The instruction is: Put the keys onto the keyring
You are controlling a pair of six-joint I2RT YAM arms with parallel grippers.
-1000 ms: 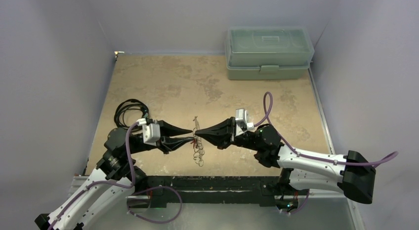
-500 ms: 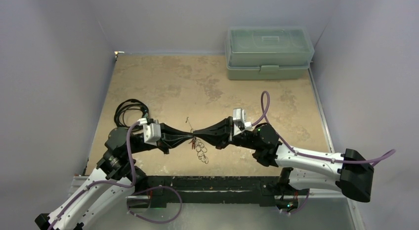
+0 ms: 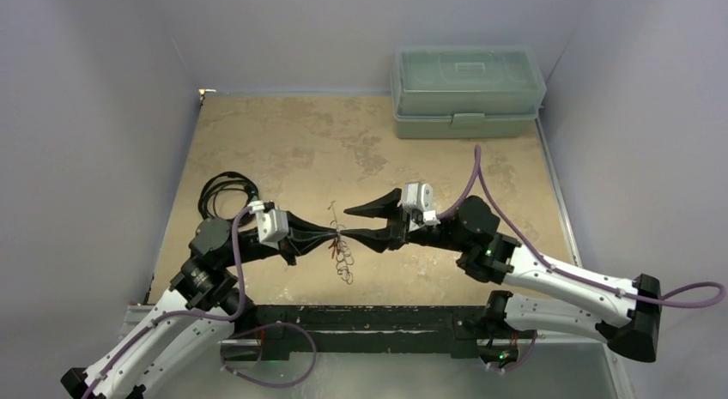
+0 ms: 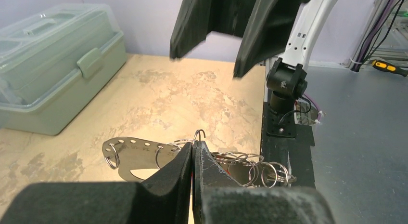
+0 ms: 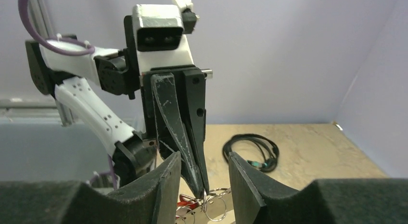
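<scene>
Above mid-table, the left gripper point(image 3: 331, 237) pinches the keyring point(image 3: 345, 263) tight while the right gripper point(image 3: 347, 225) gapes empty beside it; the red key point(image 5: 185, 203) sits among the rings (whether threaded is unclear), so the job looks nearly done.

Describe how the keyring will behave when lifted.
Probably mostly stiff: the keyring is a flat plate with loose rings, sticking out to both sides of the left arm's shut jaws. Likely to swing, since it seems pinched at one point only. Probably light: thin wire rings and a flat thin plate.
</scene>
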